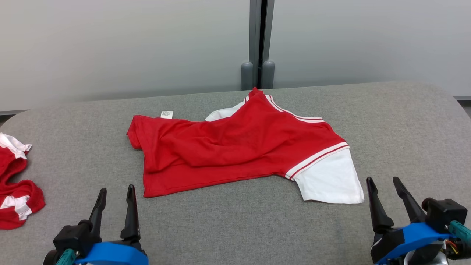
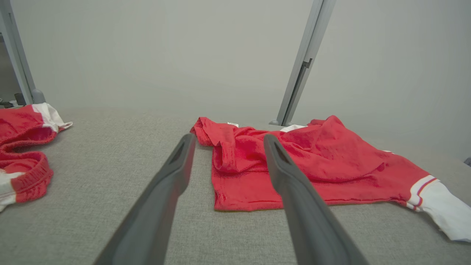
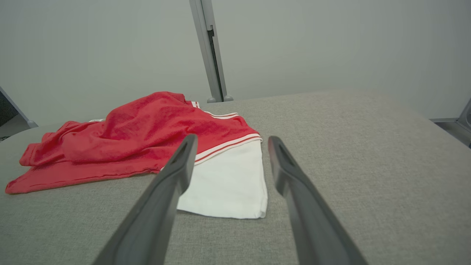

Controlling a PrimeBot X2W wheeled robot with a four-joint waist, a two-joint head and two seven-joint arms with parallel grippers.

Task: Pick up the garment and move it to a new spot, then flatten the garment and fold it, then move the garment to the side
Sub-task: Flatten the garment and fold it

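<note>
Head view puts the left fingers (image 1: 128, 209) and right fingers (image 1: 375, 206) nearest, at the lower corners. Both pairs are spread wide, hold nothing, and hover over bare grey surface (image 1: 257, 228), apart from the cloth. Just beyond lies the garment (image 1: 235, 147), a red shirt rumpled at the middle of the surface, with its near hem corner ahead of the left fingers and its white sleeve (image 1: 329, 180) ahead of the right ones.

It looks light, soft and limp, so it should sag and bunch when lifted. The hem corner and the sleeve's striped seam seem the surest places to pinch. Farther back, a small label (image 1: 166, 114) sits at the far edge.

The second sleeve is mostly tucked under, showing as a white patch, and the neckline is hard to make out. Another red-and-white garment (image 1: 14, 191) is cut off at the left. Behind stands a grey post (image 1: 258, 44).
</note>
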